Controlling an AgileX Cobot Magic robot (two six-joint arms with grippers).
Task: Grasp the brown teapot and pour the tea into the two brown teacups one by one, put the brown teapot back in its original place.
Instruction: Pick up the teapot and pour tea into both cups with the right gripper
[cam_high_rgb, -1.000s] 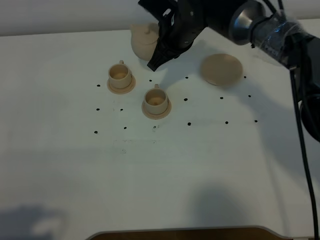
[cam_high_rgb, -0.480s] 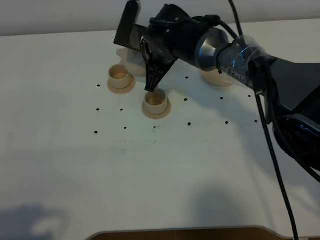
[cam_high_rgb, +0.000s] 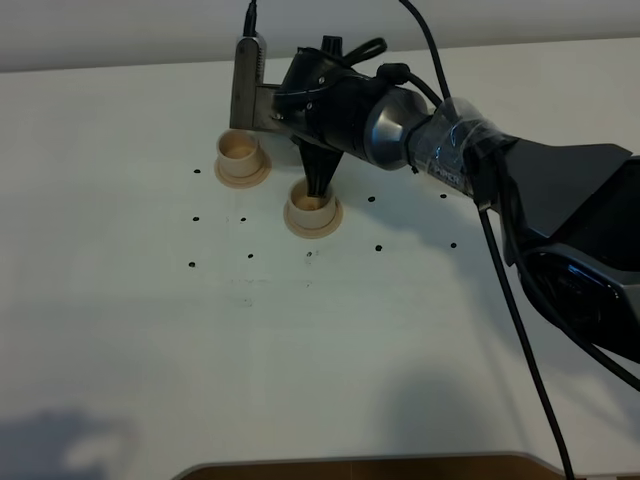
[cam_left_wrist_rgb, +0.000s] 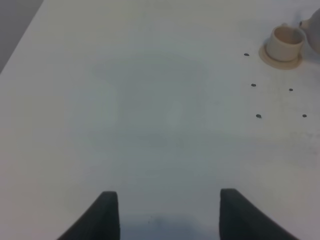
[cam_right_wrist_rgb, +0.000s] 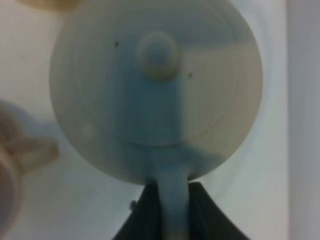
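A: Any writing, brand name or number legible anywhere?

B: None. The brown teapot (cam_right_wrist_rgb: 157, 90) just ahead of the right gripper (cam_right_wrist_rgb: 172, 200) is plain on lid and body.

A: And the two brown teacups (cam_high_rgb: 241, 150)?

B: Plain as well, both the one beneath the gripper's tip and the one beside it. The table (cam_high_rgb: 300, 350) around the gripper carries only small dark dots (cam_high_rgb: 378, 247), not characters.

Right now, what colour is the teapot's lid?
The teapot's lid is plain tan-beige; the right wrist view shows it best.
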